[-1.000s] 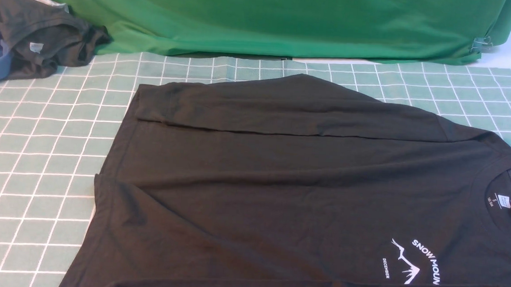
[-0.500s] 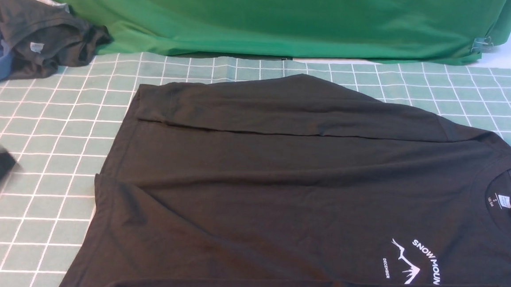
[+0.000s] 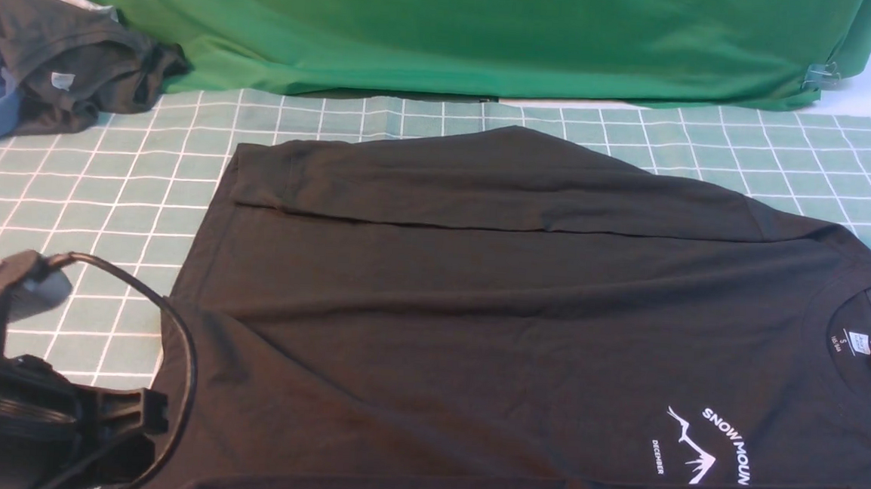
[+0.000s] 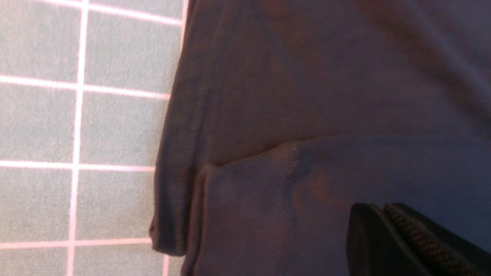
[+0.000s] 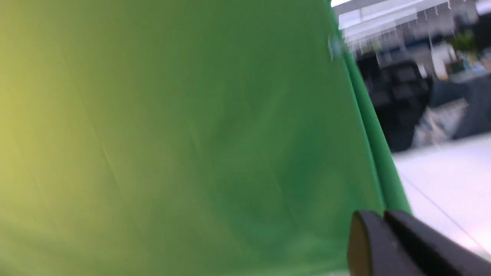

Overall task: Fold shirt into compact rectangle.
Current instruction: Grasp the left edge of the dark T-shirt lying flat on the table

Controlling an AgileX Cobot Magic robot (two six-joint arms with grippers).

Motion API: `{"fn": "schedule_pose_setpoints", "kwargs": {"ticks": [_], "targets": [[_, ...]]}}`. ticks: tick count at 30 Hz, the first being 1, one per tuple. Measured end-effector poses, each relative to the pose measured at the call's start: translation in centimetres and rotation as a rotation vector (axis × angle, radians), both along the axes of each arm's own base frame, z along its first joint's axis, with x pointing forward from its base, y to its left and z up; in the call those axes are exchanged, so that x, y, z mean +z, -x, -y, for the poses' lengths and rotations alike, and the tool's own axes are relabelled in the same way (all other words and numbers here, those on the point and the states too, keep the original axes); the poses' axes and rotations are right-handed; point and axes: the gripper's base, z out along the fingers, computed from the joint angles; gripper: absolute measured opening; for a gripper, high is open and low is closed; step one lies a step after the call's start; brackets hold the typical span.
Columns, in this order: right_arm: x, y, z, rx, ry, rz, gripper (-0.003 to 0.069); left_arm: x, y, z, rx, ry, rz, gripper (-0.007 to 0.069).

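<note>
The large black long-sleeved cotton shirt [image 3: 476,315] lies flat on the green white-gridded desk [image 3: 68,199]. Left fingers [image 4: 364,245], pressed together, sit over its sleeve; right fingers [image 5: 368,245], also together, face green cloth [image 5: 172,134].

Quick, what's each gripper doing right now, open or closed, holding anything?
Left gripper: closed, holding nothing, over the shirt.
Right gripper: closed, holding nothing, facing the green cloth.
</note>
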Motion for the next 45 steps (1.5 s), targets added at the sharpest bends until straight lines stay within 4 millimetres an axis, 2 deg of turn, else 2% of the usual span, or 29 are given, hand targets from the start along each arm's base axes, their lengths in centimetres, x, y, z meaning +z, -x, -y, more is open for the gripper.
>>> {"fn": "schedule_pose_setpoints", "kwargs": {"ticks": [3,5,7,12,19,24,32,33,37,40,45], "targets": [[0.7,-2.6,-0.9,0.085,0.108,-0.242,0.0025,-0.6,-0.3,0.3,-0.034,-0.023,-0.037,0.0002],[0.3,-4.2,-1.6,0.141,0.167,-0.386,0.0025,-1.1,-0.4,0.9,-0.073,-0.039,-0.06,0.0002],[-0.8,-6.2,-2.7,0.214,0.221,-0.544,0.0025,-1.6,-0.5,2.0,-0.12,-0.068,-0.09,0.0001],[-3.3,-8.8,-5.5,0.36,0.283,-0.736,0.0024,-3.1,-0.4,4.2,-0.201,-0.188,-0.144,0.0001],[-4.7,-9.5,-8.6,0.508,0.341,-0.8,0.0022,-4.8,-1.8,4.9,-0.206,-0.264,-0.13,0.0014],[-4.8,-9.3,-9.7,0.563,0.355,-0.769,0.0022,-5.0,-2.6,4.7,-0.248,-0.319,-0.066,0.0079],[-5.7,-9.1,-9.9,0.575,0.351,-0.773,0.0022,-5.1,-2.4,4.0,-0.332,-0.424,-0.083,0.0352],[-5.9,-9.1,-9.9,0.574,0.352,-0.775,0.0024,-5.1,-2.5,4.0,-0.343,-0.427,-0.068,0.0421],[-5.9,-9.1,-9.9,0.575,0.35,-0.774,0.0026,-5.0,-2.8,4.1,-0.345,-0.422,-0.032,0.0522],[-5.9,-9.1,-9.9,0.576,0.35,-0.772,0.0027,-5.4,-2.8,4.1,-0.315,-0.416,-0.035,0.0568],[-5.9,-9.1,-9.9,0.576,0.348,-0.767,0.0027,-6.7,-2.1,3.7,-0.3,-0.431,-0.085,0.0582]]}}
